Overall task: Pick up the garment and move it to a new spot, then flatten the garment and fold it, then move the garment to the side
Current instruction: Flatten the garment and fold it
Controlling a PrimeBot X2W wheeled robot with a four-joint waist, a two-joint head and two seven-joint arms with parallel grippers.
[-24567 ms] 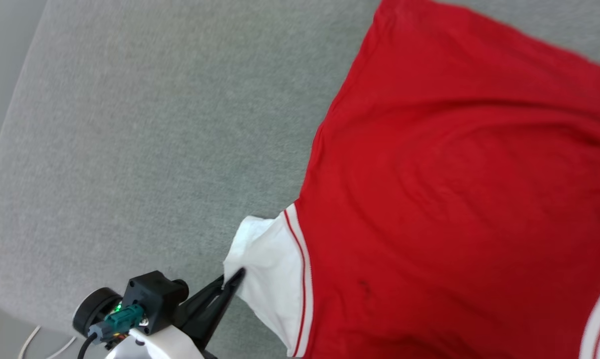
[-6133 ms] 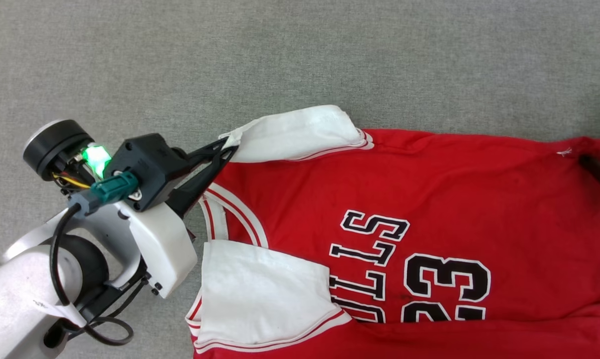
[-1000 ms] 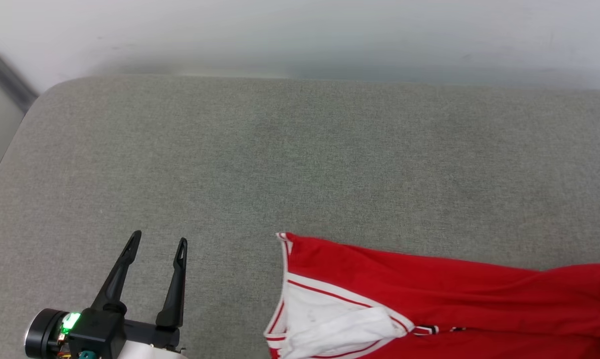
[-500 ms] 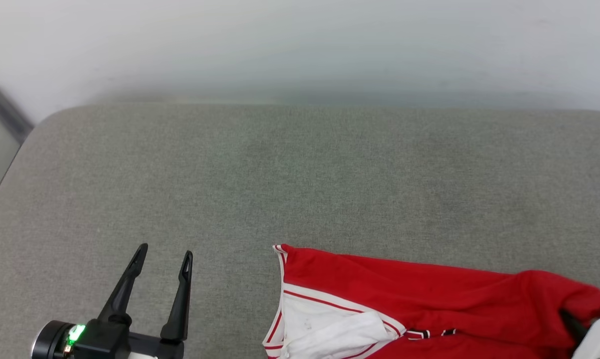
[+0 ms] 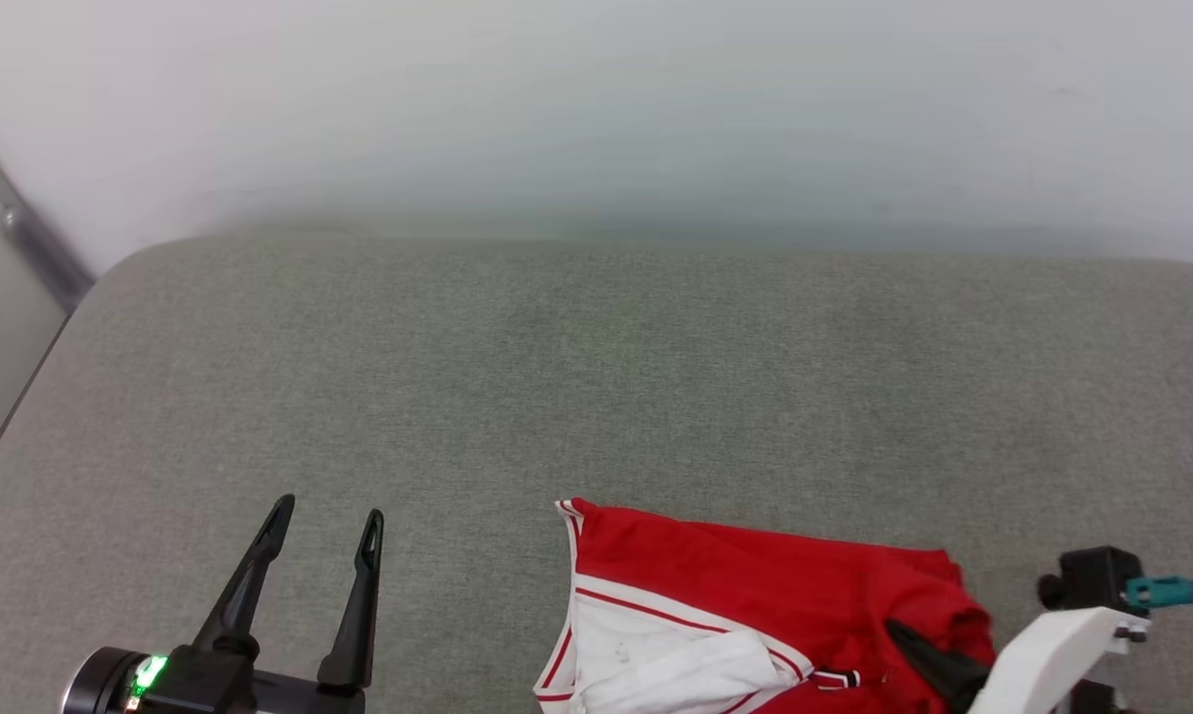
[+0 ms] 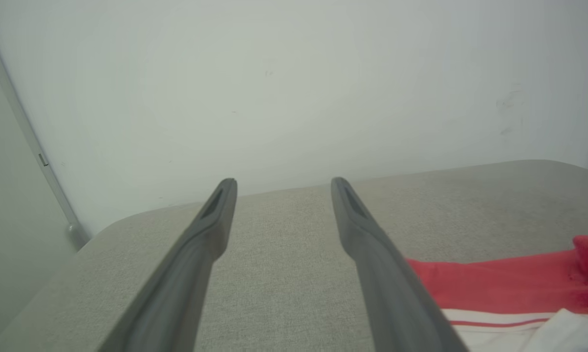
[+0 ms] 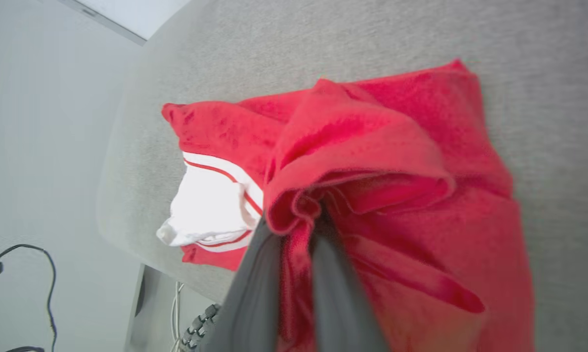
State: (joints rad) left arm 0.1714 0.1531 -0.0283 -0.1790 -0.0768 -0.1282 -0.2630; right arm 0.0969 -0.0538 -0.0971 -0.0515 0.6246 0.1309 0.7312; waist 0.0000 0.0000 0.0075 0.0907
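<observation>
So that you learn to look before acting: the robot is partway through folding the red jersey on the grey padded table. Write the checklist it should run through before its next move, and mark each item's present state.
1. Grip: the right gripper holds the red jersey shirt with white striped-trim sleeves. State: ok, shut on a red fold.
2. Spare arm: the left gripper is free. State: ok, open, nothing between its fingers.
3. Jersey lying flat. State: not ok, bunched at the held fold, and the white sleeve is crumpled.
4. Landing room on the grey fabric-covered table. State: ok, bare fabric shows beyond the jersey.
5. Jersey's near edge fully on the table. State: cannot tell, it is cut off at the picture's edge.
</observation>
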